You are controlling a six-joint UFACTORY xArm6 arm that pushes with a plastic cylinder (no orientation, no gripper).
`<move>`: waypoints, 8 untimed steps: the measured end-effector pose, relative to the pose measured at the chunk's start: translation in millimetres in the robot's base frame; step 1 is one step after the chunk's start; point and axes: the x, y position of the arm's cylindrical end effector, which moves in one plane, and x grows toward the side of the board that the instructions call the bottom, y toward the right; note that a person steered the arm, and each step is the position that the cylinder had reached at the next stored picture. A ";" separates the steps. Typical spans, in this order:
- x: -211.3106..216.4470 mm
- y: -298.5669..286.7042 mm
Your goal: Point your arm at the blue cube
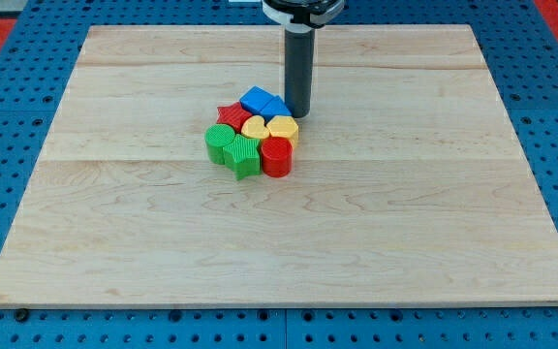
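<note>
Blue is the target colour: the blue cube [260, 100] sits at the top of a tight cluster, with a blue triangle between it and the tip [299, 115], so the pointing isn't achieved yet. No claw exists on this rig, only a rod, so no spread or pinch can be told. Below-left of the tip huddle a blue block [277, 108], red star [231, 115], yellow heart [255, 127], yellow block [283, 129], green blocks [232, 147] and red cylinder [276, 156] on the wooden surface [434, 194].

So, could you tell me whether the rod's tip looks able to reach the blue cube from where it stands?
Probably not directly: my tip sits near the blue cube, on the view's right, with a blue triangle between them.
</note>
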 end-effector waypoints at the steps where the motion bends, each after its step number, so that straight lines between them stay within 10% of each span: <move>1: -18.2 15.8; 8: -39.5 -70.1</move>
